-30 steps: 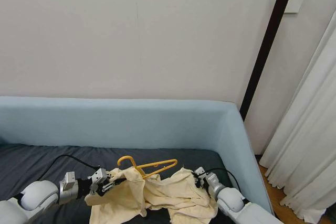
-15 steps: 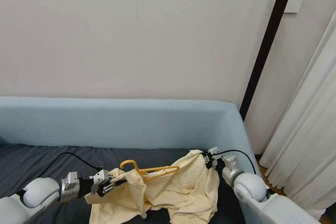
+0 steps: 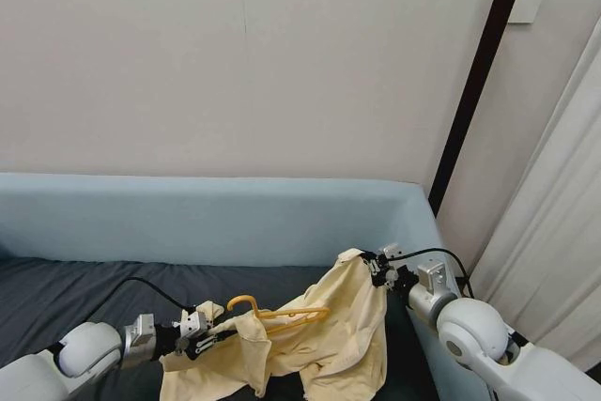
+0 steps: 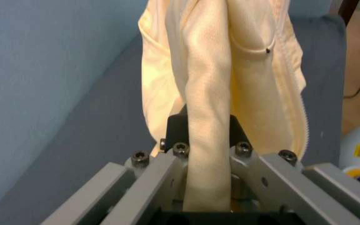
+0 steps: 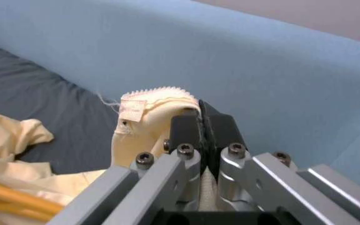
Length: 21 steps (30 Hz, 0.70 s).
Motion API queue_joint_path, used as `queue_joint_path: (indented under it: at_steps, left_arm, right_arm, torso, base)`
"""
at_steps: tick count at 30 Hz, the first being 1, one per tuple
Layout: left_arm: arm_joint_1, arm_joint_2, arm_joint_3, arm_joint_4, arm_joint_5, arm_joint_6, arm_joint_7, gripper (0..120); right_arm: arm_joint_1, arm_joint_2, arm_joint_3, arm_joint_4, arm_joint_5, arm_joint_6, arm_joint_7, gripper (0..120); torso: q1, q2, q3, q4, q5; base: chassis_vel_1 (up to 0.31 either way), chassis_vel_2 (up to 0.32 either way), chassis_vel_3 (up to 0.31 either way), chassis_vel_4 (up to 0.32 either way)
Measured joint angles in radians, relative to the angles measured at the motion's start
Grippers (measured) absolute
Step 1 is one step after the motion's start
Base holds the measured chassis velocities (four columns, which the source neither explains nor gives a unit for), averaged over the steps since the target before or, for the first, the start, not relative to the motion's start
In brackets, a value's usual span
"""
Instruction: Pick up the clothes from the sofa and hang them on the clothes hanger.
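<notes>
The pale blue sofa (image 3: 418,241) stands against a plain off-white wall (image 3: 235,63). Its dark grey seat cushion (image 3: 66,288) carries a cream garment (image 3: 338,340) with a yellow-orange hanger (image 3: 291,312) tucked into it. The left tool (image 3: 218,331) lies low over the cushion at the garment's left end. In the left wrist view its fingers are clamped tight on a rolled fold of the cloth. The right tool (image 3: 374,268) is raised near the sofa's right corner, just in front of the backrest (image 3: 188,218). It is pinched closed on a hemmed edge of the garment that bears a small label, and the cloth drapes from there down to the seat. The hanger's hook points up between the two tools, nearer the left one. To the right of the sofa a dark pole (image 3: 479,72) rises along the wall, with a white curtain (image 3: 554,232) beside it.
</notes>
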Motion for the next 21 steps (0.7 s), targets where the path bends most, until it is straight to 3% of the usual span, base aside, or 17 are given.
queue_joint_path:
  at_steps: [11, 21]
  left_arm:
    - [-0.019, -0.010, 0.038, -0.046, -0.028, 0.053, -0.044, 1]
    - [-0.070, -0.076, 0.093, -0.060, -0.071, 0.143, -0.159, 1]
  right_arm:
    - [0.014, -0.023, -0.007, 0.070, 0.042, -0.025, 0.019, 0]
    - [-0.001, -0.027, -0.013, 0.160, 0.089, -0.039, 0.029, 0]
  torso:
    - [0.000, 0.000, 0.000, 0.0001, -0.0001]
    - [0.000, 0.000, 0.000, 0.0001, -0.0001]
  base:
    - [0.000, 0.000, 0.000, 0.000]
    - [0.000, 0.000, 0.000, 0.000]
